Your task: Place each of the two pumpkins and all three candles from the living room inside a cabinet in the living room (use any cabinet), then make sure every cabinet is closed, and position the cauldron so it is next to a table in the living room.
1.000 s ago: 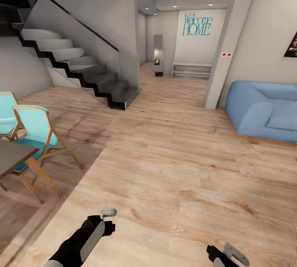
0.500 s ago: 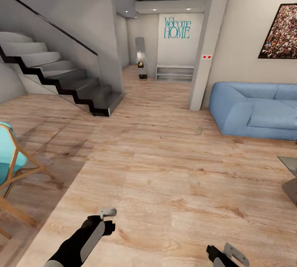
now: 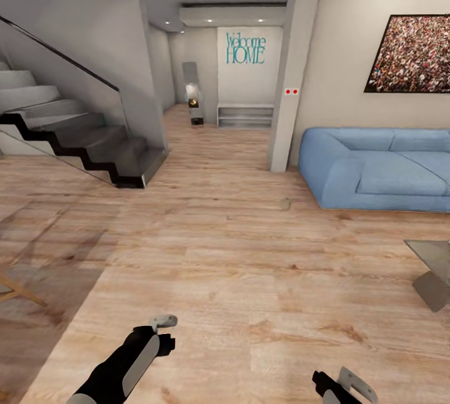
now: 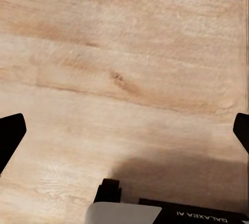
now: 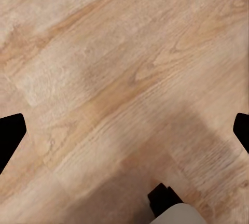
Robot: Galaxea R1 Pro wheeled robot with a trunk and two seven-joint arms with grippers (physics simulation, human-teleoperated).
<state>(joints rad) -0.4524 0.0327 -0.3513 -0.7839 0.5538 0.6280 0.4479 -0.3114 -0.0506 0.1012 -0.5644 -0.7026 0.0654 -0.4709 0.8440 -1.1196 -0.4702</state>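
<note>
A corner of the low table [image 3: 430,249], with its glossy grey top, shows at the head view's right edge. The pumpkins, candles, cabinet and cauldron are out of view. My left gripper [image 3: 164,324] hangs low at the bottom left over bare wooden floor. Its dark fingertips [image 4: 10,136] stand wide apart in the left wrist view, open and empty. My right gripper [image 3: 351,385] sits at the bottom right, also open, with floor between its fingertips [image 5: 10,133].
A blue sofa [image 3: 375,170] stands against the right wall under a framed picture [image 3: 412,54]. A staircase [image 3: 75,135] rises at left. A pillar [image 3: 290,79] stands ahead beside a hallway. A small object [image 3: 285,203] lies on the floor near the sofa.
The camera has turned right, so the whole scene has slid left. The turquoise chairs have almost left the view, and the table corner and the wall picture have come in. Both arms keep their pose.
</note>
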